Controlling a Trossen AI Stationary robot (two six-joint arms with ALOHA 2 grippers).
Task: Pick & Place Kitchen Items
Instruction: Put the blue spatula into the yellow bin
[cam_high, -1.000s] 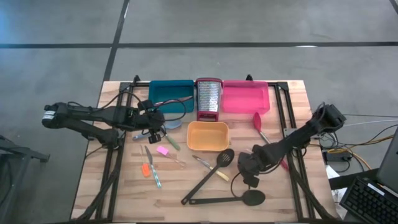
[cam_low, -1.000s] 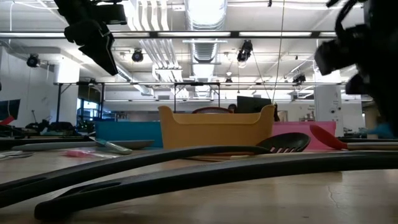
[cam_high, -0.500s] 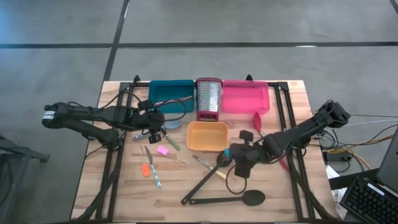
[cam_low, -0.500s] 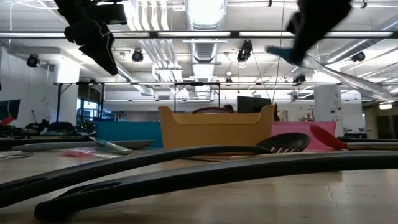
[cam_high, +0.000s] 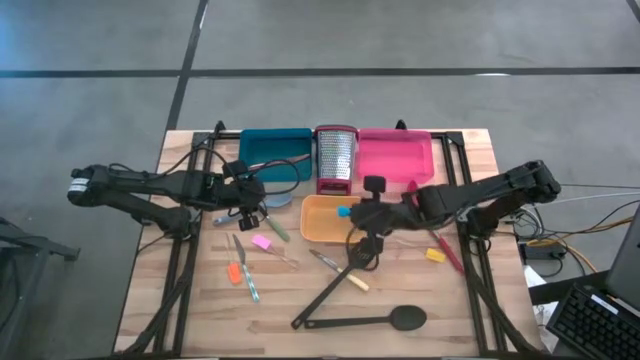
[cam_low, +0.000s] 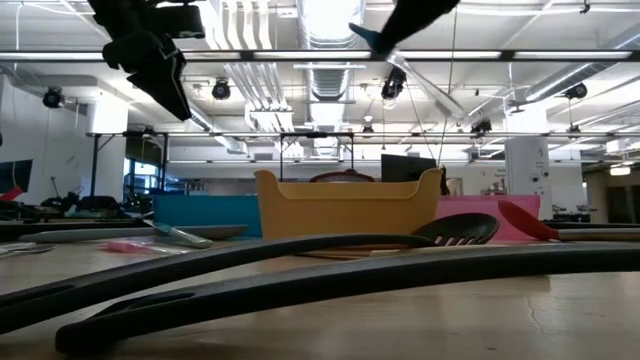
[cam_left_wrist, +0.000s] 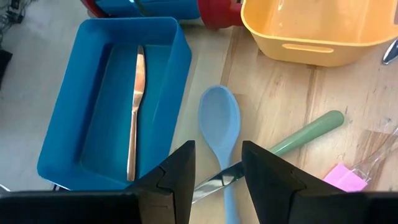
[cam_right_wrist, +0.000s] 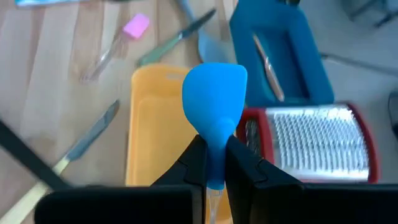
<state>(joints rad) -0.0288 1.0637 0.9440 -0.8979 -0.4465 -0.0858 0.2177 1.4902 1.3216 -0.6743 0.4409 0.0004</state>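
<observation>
Two arms are at my table. My right gripper (cam_right_wrist: 213, 163) is up in the air over the orange tray (cam_high: 322, 224). Its fingers are pinched tight on a small blue spatula (cam_right_wrist: 214, 101) with a see-through handle. The blue head sticks out past the fingertips, right above the tray. Just beyond the spatula stands the steel grater (cam_right_wrist: 317, 140) with the red base. The teal tray (cam_right_wrist: 281, 53) is farther off, with a shiny knife (cam_right_wrist: 267, 61) lying inside it.

My left gripper (cam_left_wrist: 217, 171) hangs above the wood, near the teal tray's corner. Its fingers are partly apart and hold nothing. Right under them lies a pale blue spoon (cam_left_wrist: 221, 124). A green-handled knife (cam_left_wrist: 297, 134) crosses over its handle. A pink piece (cam_left_wrist: 344, 178) lies off to one side.

Below my right gripper, on the wood, lies a slotted spatula (cam_high: 335, 282). Near it are a long black spoon (cam_high: 365, 321) and a small yellow piece (cam_high: 435, 255). The pink tray (cam_high: 394, 158) sits beside the grater.
</observation>
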